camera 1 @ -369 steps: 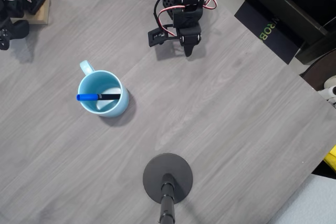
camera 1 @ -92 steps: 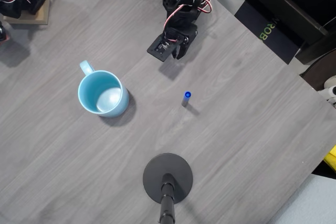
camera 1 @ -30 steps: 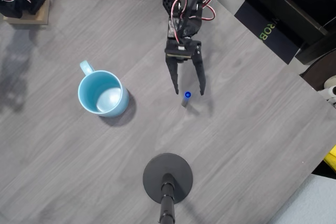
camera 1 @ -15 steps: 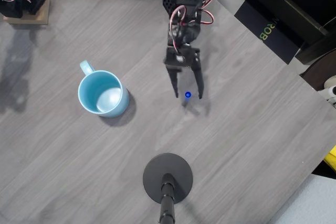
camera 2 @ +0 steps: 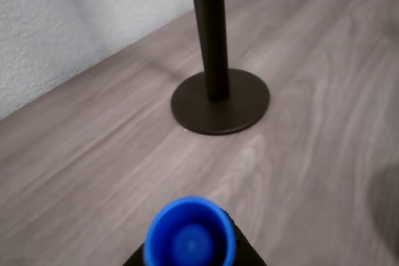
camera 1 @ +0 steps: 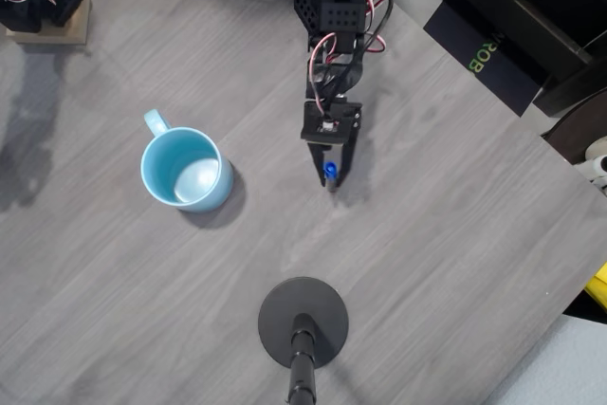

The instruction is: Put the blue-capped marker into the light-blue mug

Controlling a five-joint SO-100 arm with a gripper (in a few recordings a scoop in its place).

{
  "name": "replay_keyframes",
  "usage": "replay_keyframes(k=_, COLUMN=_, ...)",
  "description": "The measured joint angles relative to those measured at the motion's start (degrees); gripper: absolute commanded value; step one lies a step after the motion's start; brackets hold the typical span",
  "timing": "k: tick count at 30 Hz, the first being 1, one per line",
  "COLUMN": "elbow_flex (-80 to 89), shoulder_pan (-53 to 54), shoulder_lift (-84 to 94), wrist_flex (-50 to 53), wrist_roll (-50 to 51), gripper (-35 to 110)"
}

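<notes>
The blue-capped marker (camera 1: pixel 329 172) stands upright on the table, right of the middle in the overhead view, its blue cap facing up. My gripper (camera 1: pixel 330 178) reaches down from the arm at the top and is shut on the marker, one finger on each side of it. The wrist view has the blue cap (camera 2: pixel 190 236) close up at the bottom centre, with the dark finger parts just beneath it. The light-blue mug (camera 1: pixel 185 170) stands upright and empty to the left, handle towards the upper left, well apart from the gripper.
A black round stand base with a pole (camera 1: pixel 303 322) sits near the table's front edge; in the wrist view this base (camera 2: pixel 220 101) lies straight ahead. A wooden block with another arm (camera 1: pixel 43 7) is at the top left corner. The table's right edge runs diagonally.
The fingers, wide apart on both sides of the marker half a second ago, have closed onto it. The arm has stretched slightly further down. Mug and stand have not moved.
</notes>
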Motion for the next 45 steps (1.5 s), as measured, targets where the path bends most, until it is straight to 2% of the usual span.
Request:
replay_keyframes(k=9, elbow_flex=-0.70, shoulder_pan=1.14, shoulder_lift=-1.85, wrist_flex=-0.62, wrist_roll=0.35, gripper=3)
replay_keyframes(k=23, elbow_flex=-17.67, shoulder_pan=10.99, shoulder_lift=7.65, wrist_flex=17.93, wrist_roll=4.22, gripper=3)
replay_keyframes(k=33, elbow_flex=-29.79, shoulder_pan=27.95, shoulder_lift=11.34, wrist_flex=21.53, wrist_roll=2.72, gripper=3)
replay_keyframes(k=40, elbow_flex=-31.20, shoulder_pan=35.77, shoulder_lift=9.05, wrist_flex=21.62, wrist_roll=1.41, gripper=3)
replay_keyframes(k=42, elbow_flex=-31.20, shoulder_pan=37.88, shoulder_lift=7.29, wrist_flex=21.71, wrist_roll=1.49, gripper=7)
replay_keyframes(k=45, elbow_flex=-31.20, shoulder_pan=39.46, shoulder_lift=3.96, wrist_flex=22.24, wrist_roll=1.32, gripper=27)
